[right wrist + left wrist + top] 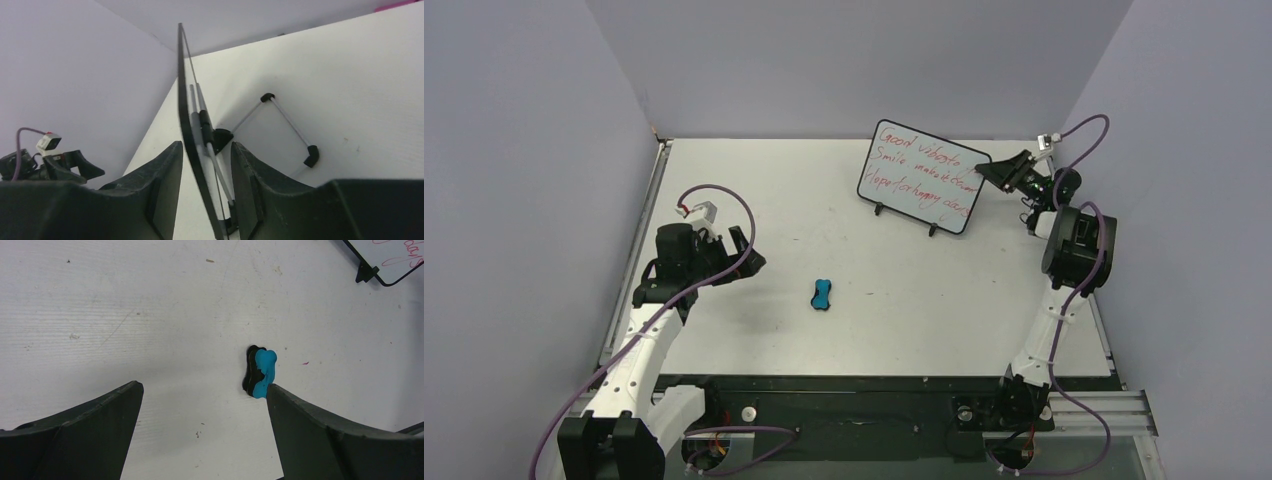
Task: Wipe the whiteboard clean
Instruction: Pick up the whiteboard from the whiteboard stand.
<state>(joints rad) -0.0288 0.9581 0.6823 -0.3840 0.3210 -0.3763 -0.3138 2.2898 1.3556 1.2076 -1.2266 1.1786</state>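
The whiteboard (924,178) stands tilted on a wire easel at the back right of the table, with red handwriting across it. My right gripper (986,172) is at its right edge. In the right wrist view the board (187,120) is seen edge-on between the two fingers of that gripper (206,145), and the gripper is partly closed. My left gripper (746,250) is wide open over the table, left of the blue bone-shaped eraser (823,294). In the left wrist view the eraser (260,371) lies just beyond the right finger of the left gripper (202,386).
The easel's wire legs (290,122) with black feet stand behind the board. A corner of the whiteboard (395,255) shows at the top right of the left wrist view. Purple walls close in the table on three sides.
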